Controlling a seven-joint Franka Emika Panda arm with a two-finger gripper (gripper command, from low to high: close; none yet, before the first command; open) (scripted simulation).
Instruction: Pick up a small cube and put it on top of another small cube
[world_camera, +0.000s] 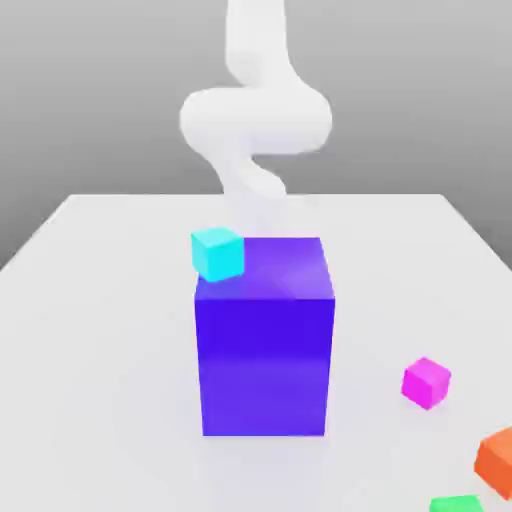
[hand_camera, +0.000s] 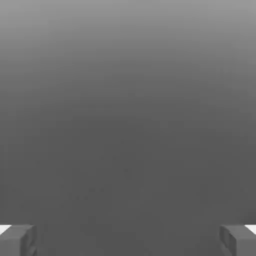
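With the end effector (hand_camera: 128, 240) spread wide and empty, the small magenta cube (world_camera: 427, 382) sits on the tabletop (world_camera: 100, 350) at the lower right of the exterior view, near the orange cube (world_camera: 497, 460), so a careless descent risks nudging either.

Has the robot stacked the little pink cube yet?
Not yet; nothing looks done. The magenta-pink cube sits on the white table, at the exterior view's right of the big blue-purple block. The tool is open and holds nothing. Still left: grab the pink cube, lift it, and set it on another small cube.
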